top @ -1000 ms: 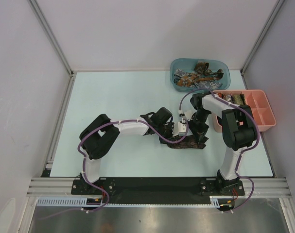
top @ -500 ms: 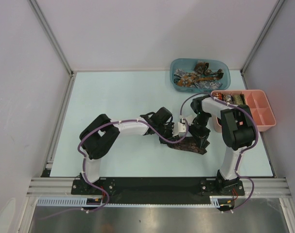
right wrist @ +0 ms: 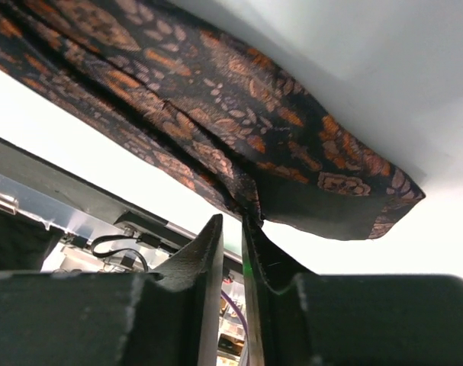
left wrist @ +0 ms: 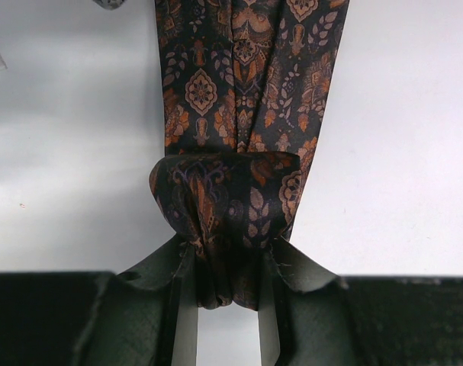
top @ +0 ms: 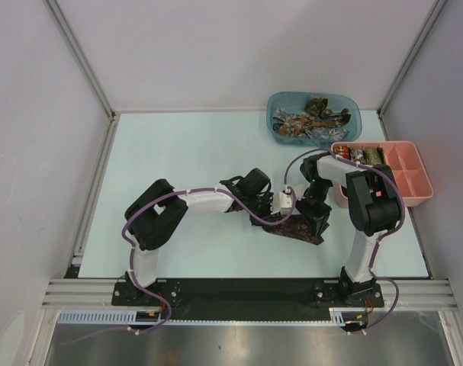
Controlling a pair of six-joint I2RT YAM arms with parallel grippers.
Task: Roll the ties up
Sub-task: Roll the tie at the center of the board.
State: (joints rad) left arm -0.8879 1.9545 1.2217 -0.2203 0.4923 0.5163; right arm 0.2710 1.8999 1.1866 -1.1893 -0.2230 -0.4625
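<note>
**Dark necktie pinched at its rolled end, the far end barely secured**

Just right of centre in the top view, the left gripper (left wrist: 227, 259) is clamping a bunched, partly rolled end of the dark necktie (left wrist: 239, 91). The fabric is bulging above the fingers into a fat, uneven knot. If that squeeze is slackening, the coil is likely springing open, since slippery woven cloth is not holding a curl by itself.

The tie is lying on the pale table (top: 185, 168) at lower centre, between the two grippers. It is showing a black ground with orange and rust leaf and medallion motifs, and its length is sagging in soft folds, so the roll may be building up crooked.

To its right, the right gripper (right wrist: 233, 225) is standing with its fingers almost together and a thin empty slit between them. A tie fold is meeting the tips, but whether it is being gripped I cannot tell. A slipped fold there would be leaving the strip loose.
</note>
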